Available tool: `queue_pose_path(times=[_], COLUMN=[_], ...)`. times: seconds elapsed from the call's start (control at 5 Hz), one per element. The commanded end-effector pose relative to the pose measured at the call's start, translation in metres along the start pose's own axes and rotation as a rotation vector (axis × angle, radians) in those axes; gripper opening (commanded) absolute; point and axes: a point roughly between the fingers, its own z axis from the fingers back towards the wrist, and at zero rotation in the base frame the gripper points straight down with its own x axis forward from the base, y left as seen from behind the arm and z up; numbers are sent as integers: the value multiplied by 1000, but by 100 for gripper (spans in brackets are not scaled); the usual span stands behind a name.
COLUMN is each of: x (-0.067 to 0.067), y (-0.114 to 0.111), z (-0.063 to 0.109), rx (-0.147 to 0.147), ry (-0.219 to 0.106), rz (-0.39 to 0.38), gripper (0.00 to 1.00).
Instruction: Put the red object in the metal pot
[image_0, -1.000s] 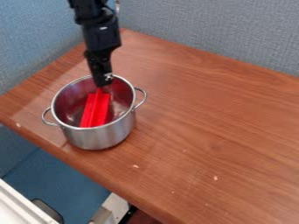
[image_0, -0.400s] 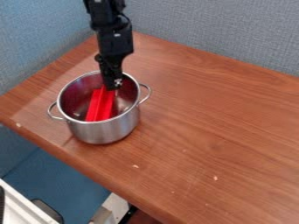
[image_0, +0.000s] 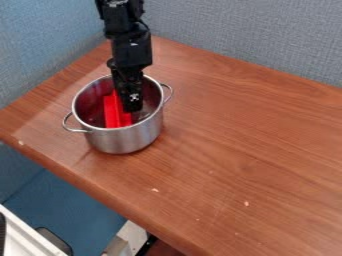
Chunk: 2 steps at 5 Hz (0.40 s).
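Red elongated block (image_0: 110, 108) lies inside small shiny steel pot (image_0: 123, 139) on brown wooden table (image_0: 241, 140), right under black gripper (image_0: 131, 101); finger state unclear, grasp can't tell.

Red object (image_0: 110, 108) in silver pot (image_0: 123, 135) (table (image_0: 241, 140) seemingly reddish-brown woodgrain).

The metal pot (image_0: 123, 120) is sitting upright on the left part of the wooden tabletop, a small shiny steel vessel with straight walls and a loop handle showing at each side. The red object (image_0: 112, 107) is lying inside it, bright red and elongated, apparently leaning against the inner wall, though its far end is hidden from view.
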Motion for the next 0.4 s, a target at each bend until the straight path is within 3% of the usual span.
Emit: queue_pose_path(times=[0.0, 0.2], x=[-6, -7], y=[8, 6], z=[12, 16], rx=[37, 41], ry=[-18, -26], rz=[26, 28], gripper=[0, 0])
